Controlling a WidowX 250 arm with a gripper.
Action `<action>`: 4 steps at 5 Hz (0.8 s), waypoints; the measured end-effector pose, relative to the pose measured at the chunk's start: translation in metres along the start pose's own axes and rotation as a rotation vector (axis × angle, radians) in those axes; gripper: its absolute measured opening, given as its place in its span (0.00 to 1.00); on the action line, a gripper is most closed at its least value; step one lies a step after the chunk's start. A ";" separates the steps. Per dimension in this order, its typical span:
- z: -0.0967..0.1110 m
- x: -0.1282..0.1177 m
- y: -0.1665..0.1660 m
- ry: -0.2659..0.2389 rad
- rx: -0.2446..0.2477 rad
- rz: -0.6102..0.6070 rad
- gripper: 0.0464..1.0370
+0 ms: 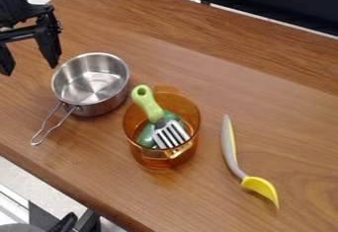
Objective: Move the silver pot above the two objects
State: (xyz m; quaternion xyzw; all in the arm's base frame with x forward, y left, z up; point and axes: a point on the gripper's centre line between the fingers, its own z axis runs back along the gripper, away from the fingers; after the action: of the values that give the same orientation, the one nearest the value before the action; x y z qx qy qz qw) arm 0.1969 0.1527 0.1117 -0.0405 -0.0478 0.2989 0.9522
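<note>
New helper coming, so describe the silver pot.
On the wooden counter, an amber pot holds a green-handled slotted turner. The silver pot sits between it and the gripper. Unlike its amber neighbour, it is shiny metal, empty, with a looped wire handle.

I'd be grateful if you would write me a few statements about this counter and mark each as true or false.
1. The silver pot stands upright with nothing inside it. True.
2. The turner with the green handle lies flat on the counter. False: it leans inside the amber pot.
3. The spoon with the yellow end lies outside both pots. True.
4. The claw is closed on the silver pot. False: it is open and holds nothing.
5. The amber pot is see-through. True.
</note>
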 end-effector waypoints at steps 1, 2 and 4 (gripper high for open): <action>-0.007 -0.003 0.000 0.024 -0.005 0.006 0.96; -0.015 0.004 -0.002 -0.017 -0.012 0.041 0.96; -0.036 0.016 -0.002 -0.064 0.011 0.085 0.96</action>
State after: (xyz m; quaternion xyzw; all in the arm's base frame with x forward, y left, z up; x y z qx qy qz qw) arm 0.2148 0.1585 0.0769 -0.0275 -0.0747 0.3405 0.9369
